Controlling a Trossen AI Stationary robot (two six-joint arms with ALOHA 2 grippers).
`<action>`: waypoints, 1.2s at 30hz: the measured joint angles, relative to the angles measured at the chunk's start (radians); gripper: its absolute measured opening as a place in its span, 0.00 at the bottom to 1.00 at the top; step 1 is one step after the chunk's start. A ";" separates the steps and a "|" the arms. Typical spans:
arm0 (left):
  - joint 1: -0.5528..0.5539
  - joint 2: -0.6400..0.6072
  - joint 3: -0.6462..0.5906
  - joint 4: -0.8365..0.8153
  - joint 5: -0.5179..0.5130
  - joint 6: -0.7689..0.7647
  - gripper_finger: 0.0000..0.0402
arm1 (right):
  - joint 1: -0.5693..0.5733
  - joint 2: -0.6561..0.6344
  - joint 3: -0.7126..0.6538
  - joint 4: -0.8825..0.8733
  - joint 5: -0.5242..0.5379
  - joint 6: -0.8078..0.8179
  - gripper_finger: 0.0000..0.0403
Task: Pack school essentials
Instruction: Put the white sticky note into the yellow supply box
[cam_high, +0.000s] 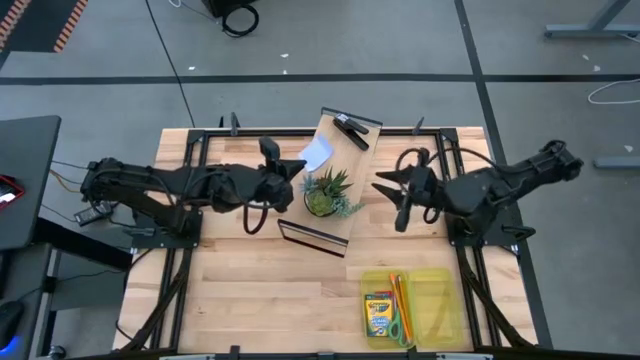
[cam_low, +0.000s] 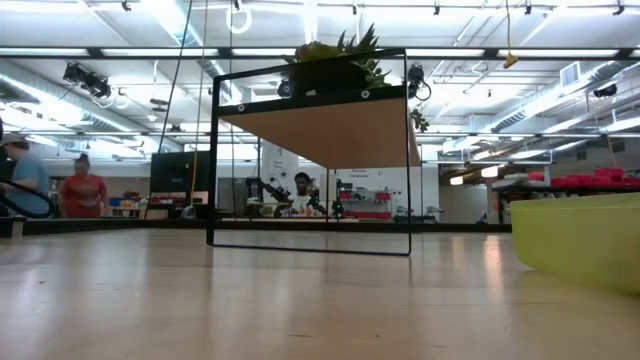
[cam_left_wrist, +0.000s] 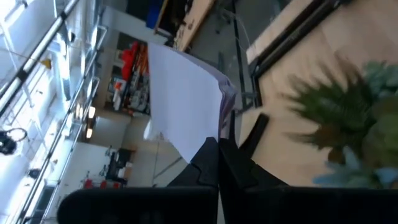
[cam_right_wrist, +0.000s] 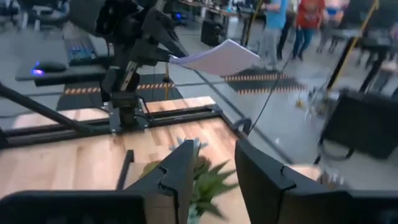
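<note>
We are seeing the left gripper (cam_high: 297, 166) holding a small pale blue-white pad (cam_high: 317, 153) clenched between its fingers (cam_left_wrist: 211, 163), above the wooden shelf (cam_high: 335, 150) near the desk's (cam_high: 260, 290) far edge. The pad is showing as a thin white sheet with a faintly bluish-purple edge, lifted clear of the shelf. The right gripper (cam_high: 384, 186) is hovering just beside the spiky green potted plant (cam_high: 327, 193), its fingers (cam_right_wrist: 186, 171) parted and grasping nothing. A black clip-like object (cam_high: 350, 128) is lying at the shelf's far end. Near the desk's front right corner a yellow tray (cam_high: 445, 305) is holding a yellow-green crayon box (cam_high: 377, 313), green-handled scissors (cam_high: 398, 325) and thin orange pencils (cam_high: 397, 290). The box's printing is too small for us to read. People are standing in the room behind.
</note>
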 joint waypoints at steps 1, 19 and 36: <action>-0.004 0.000 0.000 0.009 0.009 0.001 0.00 | -0.016 0.006 0.000 0.019 -0.012 -0.038 0.32; -0.067 0.000 0.000 0.101 0.212 0.125 0.00 | -0.218 0.166 0.289 -0.099 -0.388 -0.222 0.38; -0.076 -0.008 0.000 0.172 0.559 -0.383 0.00 | -0.215 0.437 0.855 -0.656 -0.621 -0.286 0.39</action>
